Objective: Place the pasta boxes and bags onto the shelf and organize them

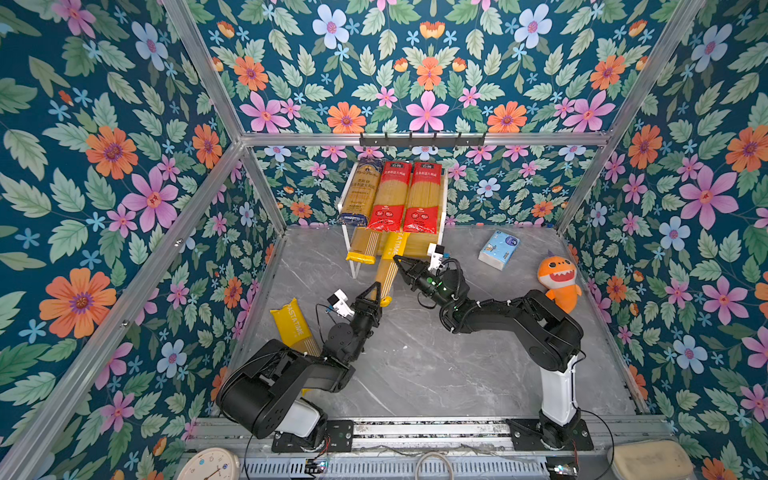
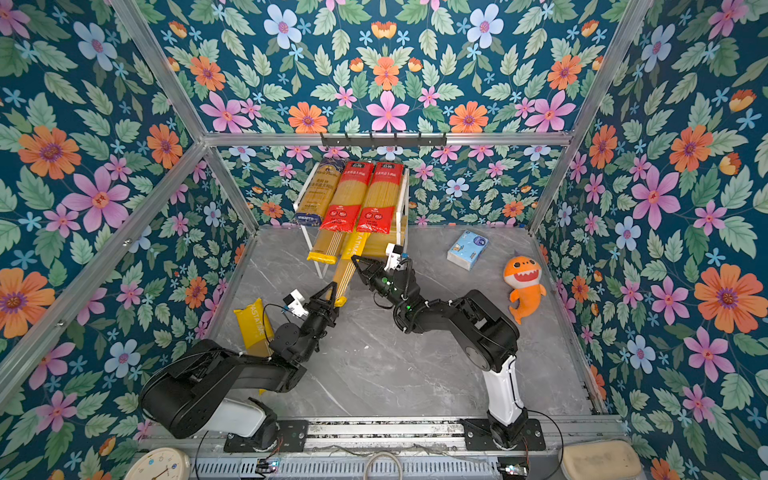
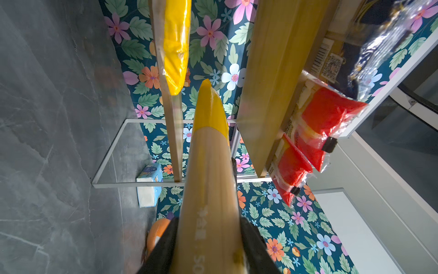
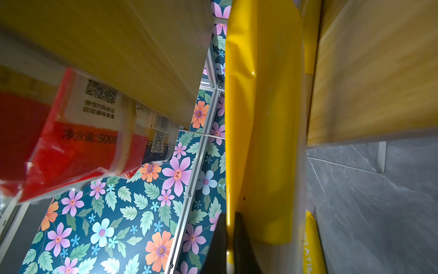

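Tabletop (image 1: 415, 365): right hand (image 1: 397, 260) clamps yellow pack (image 1: 385, 276), left hand closing on it.

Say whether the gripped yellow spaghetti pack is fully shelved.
Partly: the yellow spaghetti pack juts past the lower wooden board, left gripper closing on its end.

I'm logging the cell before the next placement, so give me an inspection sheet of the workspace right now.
Surface: grey marble tabletop, no spills seen.
Job's things: shelf top board holds navy pack and two red packs; lower board holds first yellow pack; second yellow pack half in; third yellow pack on the tabletop.
Clutter: tissue pack, shark plush.
Grippers: right gripper shut on second yellow pack, left gripper closing on it.
Cables: white loop at front rail.
Surroundings: floral walls, hook rail, clock.
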`<action>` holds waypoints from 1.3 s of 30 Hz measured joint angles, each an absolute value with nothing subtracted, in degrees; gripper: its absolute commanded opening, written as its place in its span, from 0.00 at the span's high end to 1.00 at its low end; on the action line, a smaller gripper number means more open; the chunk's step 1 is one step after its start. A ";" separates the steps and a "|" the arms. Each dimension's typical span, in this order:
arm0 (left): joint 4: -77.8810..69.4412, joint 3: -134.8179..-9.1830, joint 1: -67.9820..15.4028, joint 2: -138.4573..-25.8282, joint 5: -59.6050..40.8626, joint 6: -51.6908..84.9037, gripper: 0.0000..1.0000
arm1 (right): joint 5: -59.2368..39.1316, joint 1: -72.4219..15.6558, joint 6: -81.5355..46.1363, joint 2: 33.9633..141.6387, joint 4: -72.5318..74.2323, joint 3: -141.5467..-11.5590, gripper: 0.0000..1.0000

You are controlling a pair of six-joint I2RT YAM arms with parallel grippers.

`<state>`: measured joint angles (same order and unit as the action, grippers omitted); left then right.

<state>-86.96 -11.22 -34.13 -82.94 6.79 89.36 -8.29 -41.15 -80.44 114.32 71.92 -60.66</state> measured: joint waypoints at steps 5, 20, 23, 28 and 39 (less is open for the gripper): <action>-85.10 -10.74 -33.19 -80.97 5.80 87.44 0.76 | -9.26 -40.82 -81.36 114.32 72.47 -59.37 1.00; -75.81 -14.55 -30.81 -79.99 6.28 82.08 0.89 | -5.02 -39.94 -83.33 113.80 76.44 -54.28 0.65; -74.81 -15.53 -30.48 -80.05 6.09 80.99 0.90 | -4.27 -39.90 -83.31 112.73 76.93 -52.40 0.65; -69.76 -18.46 -30.44 -79.24 5.69 78.41 0.91 | -4.08 -39.79 -83.29 110.67 77.34 -47.53 0.64; -62.94 -29.26 -30.48 -86.04 5.30 72.38 0.88 | -4.29 -39.70 -82.28 106.85 78.08 -35.00 0.64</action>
<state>-62.94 -29.26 -30.48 -86.04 5.30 72.38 -4.29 -39.70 -82.28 106.85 78.08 -35.00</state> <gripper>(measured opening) 0.206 0.357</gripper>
